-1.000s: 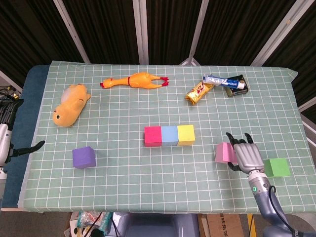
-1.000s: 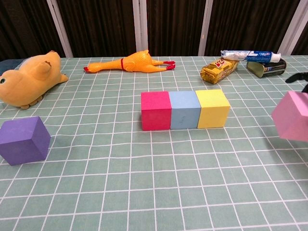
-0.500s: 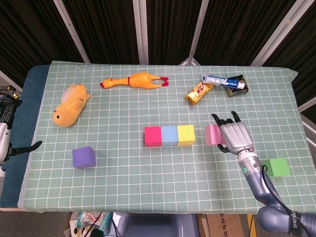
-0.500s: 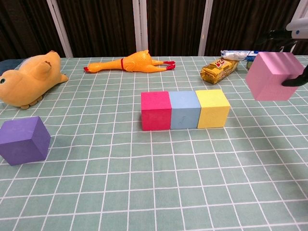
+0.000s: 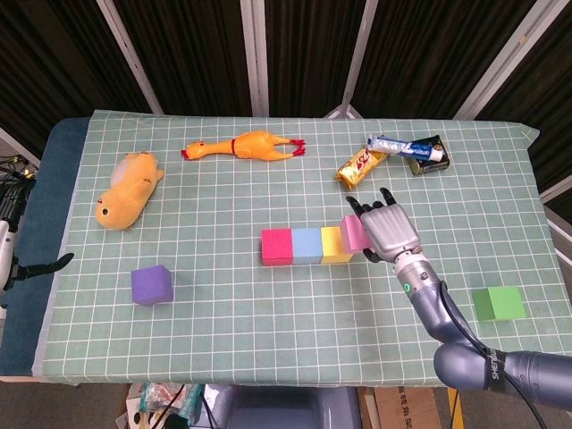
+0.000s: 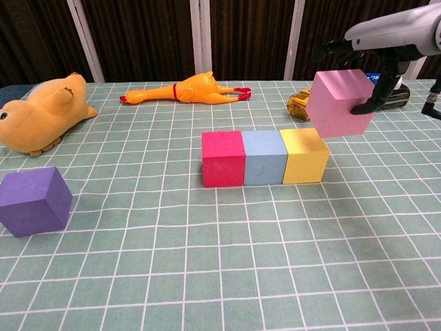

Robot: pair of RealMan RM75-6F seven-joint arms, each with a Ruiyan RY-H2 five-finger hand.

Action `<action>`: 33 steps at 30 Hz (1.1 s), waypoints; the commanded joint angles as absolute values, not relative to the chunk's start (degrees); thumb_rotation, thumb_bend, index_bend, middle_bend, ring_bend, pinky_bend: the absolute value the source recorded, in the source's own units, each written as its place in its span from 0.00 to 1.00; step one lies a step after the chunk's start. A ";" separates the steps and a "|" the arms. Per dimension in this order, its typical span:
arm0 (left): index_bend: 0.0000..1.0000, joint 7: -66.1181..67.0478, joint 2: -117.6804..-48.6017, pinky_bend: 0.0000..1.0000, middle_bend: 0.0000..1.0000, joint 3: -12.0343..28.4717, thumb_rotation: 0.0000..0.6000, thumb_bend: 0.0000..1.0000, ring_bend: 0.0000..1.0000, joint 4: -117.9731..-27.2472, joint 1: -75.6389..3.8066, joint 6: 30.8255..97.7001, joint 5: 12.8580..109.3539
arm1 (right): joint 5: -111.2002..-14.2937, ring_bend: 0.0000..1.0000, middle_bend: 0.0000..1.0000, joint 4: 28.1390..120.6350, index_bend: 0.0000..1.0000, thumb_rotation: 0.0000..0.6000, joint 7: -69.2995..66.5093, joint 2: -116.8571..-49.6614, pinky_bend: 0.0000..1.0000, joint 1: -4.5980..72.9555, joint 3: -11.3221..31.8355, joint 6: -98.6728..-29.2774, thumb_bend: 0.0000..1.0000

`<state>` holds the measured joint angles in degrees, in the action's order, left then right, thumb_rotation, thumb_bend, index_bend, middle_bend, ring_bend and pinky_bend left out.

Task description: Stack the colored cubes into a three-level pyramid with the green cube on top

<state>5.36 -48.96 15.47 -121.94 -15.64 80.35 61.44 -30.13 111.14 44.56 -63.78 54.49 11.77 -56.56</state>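
Head view: the right hand (image 5: 387, 231) grips a light pink foam cube (image 5: 353, 232) raised just beside the yellow foam cube (image 5: 332, 245), which ends a touching row with the light blue foam cube (image 5: 307, 245) and magenta foam cube (image 5: 277, 247) on the green gridded counter (image 5: 268, 313). The green foam cube (image 5: 499, 304) lies well apart at right, the purple foam cube (image 5: 151, 284) at left. The left hand (image 5: 40, 267) is at the counter's left edge; whether it is wide or narrow cannot be told. Chest view: the pink cube (image 6: 341, 103) hangs tilted above the yellow cube's (image 6: 305, 156) right end.

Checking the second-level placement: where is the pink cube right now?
The pink cube is held by the right hand, in the air just above the right end of the row, over the yellow cube.
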 commanded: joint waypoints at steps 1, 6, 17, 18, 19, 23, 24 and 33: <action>0.00 4.98 -48.77 0.07 0.04 15.48 1.00 0.07 0.02 -121.82 -15.65 80.06 61.32 | -22.94 0.28 0.35 110.35 0.00 1.00 45.21 -64.99 0.00 57.58 13.11 -55.95 0.34; 0.00 4.12 -48.44 0.07 0.04 15.45 1.00 0.07 0.02 -121.72 -15.64 79.52 61.13 | -16.52 0.28 0.35 110.07 0.00 1.00 46.17 -65.47 0.00 61.27 13.80 -55.79 0.34; 0.00 2.69 -48.01 0.07 0.04 15.69 1.00 0.07 0.02 -121.58 -15.84 78.63 60.49 | -8.24 0.28 0.35 109.77 0.00 1.00 47.30 -67.10 0.00 66.69 14.22 -56.21 0.34; 0.00 2.46 -47.94 0.07 0.04 15.76 1.00 0.07 0.02 -121.51 -15.84 78.59 60.35 | -7.84 0.28 0.35 109.62 0.00 1.00 47.48 -67.31 0.00 67.20 14.15 -56.32 0.35; 0.00 2.22 -47.88 0.07 0.04 15.83 1.00 0.07 0.02 -121.43 -15.83 78.54 60.19 | -7.58 0.28 0.35 109.50 0.00 1.00 47.59 -67.50 0.00 67.58 14.01 -56.46 0.34; 0.00 1.71 -47.69 0.07 0.04 15.86 1.00 0.07 0.02 -121.21 -15.92 78.09 59.91 | -7.46 0.28 0.35 108.90 0.00 1.00 47.30 -68.46 0.00 68.43 13.45 -57.08 0.34; 0.00 1.66 -47.67 0.07 0.04 15.86 1.00 0.07 0.02 -121.20 -15.94 78.03 59.91 | -7.45 0.28 0.35 108.77 0.00 1.00 47.23 -68.63 0.00 68.52 13.32 -57.19 0.34; 0.00 0.93 -47.30 0.07 0.04 15.97 1.00 0.07 0.02 -121.39 -15.86 78.08 59.92 | -7.85 0.28 0.35 107.13 0.00 1.00 45.88 -70.64 0.00 68.84 11.92 -58.16 0.34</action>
<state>0.94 -47.30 15.97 -121.39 -15.86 78.08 59.92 -7.79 107.19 45.95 -70.56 68.84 11.99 -58.10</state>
